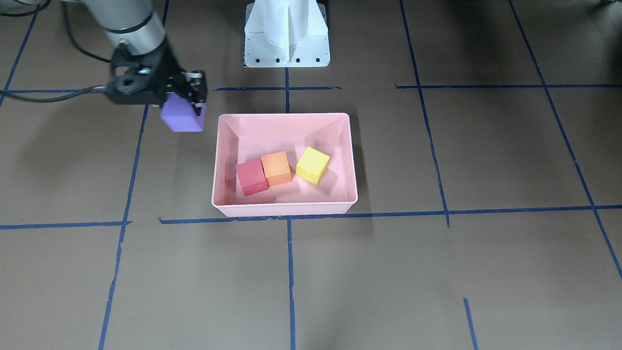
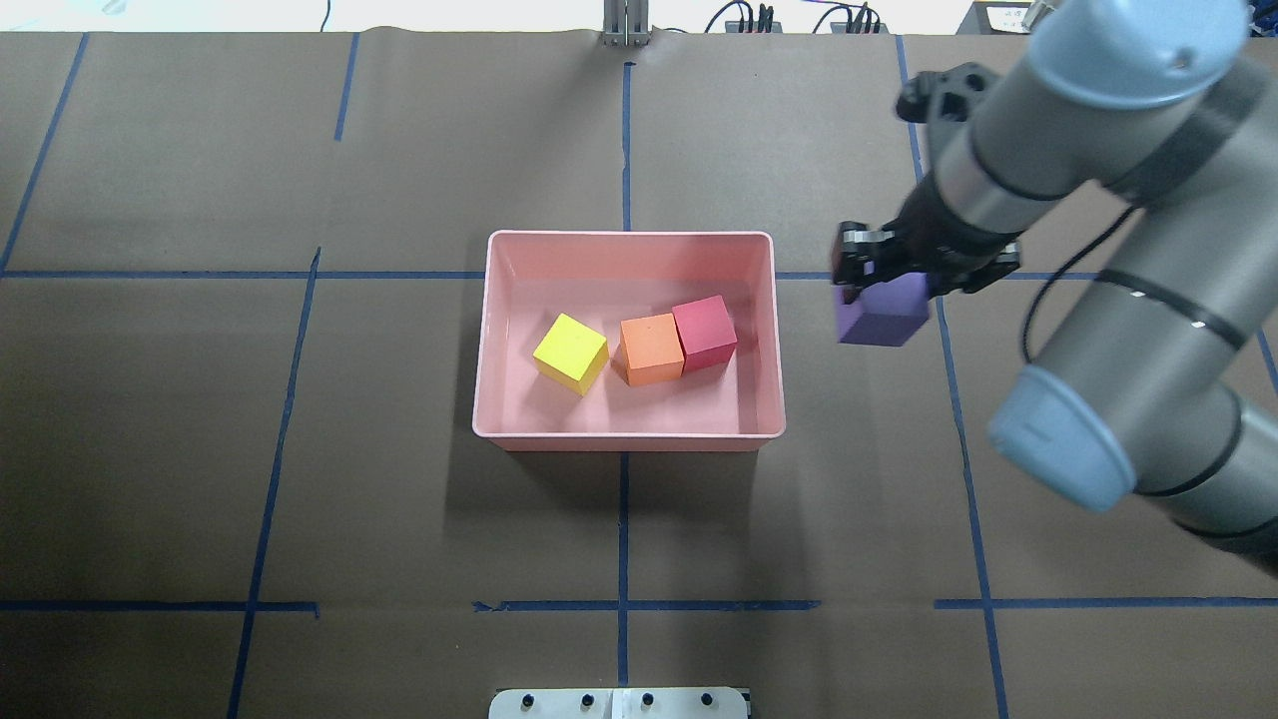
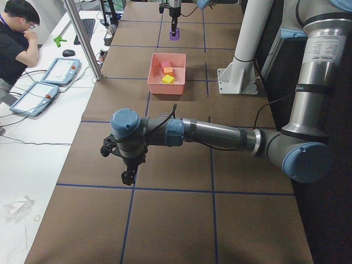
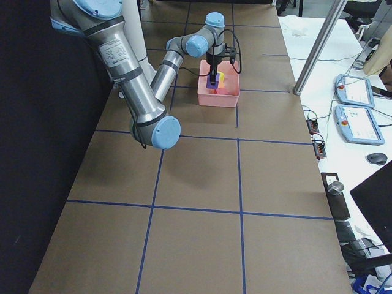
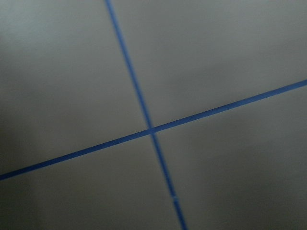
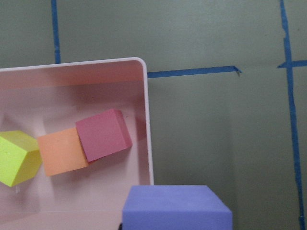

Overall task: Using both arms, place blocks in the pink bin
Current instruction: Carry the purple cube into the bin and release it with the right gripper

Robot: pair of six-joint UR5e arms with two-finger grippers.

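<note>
The pink bin [image 2: 629,440] sits mid-table and holds the red block [image 2: 704,332], the orange block [image 2: 651,349] and the yellow-green block [image 2: 570,352]. Red and orange touch; yellow-green lies apart. My right gripper [image 2: 885,282] is shut on the purple block [image 2: 883,314] and holds it above the table, just outside the bin's right wall. The right wrist view shows the purple block [image 6: 176,209] at the bottom edge beside the bin's rim [image 6: 147,124]. My left gripper [image 3: 127,177] hangs far from the bin over bare table; I cannot tell whether it is open.
The white pedestal base [image 1: 286,34] stands behind the bin. Blue tape lines [image 5: 151,129] cross the brown table. An operator [image 3: 16,38] and control pendants [image 3: 60,70] are at a side desk beyond the table's edge.
</note>
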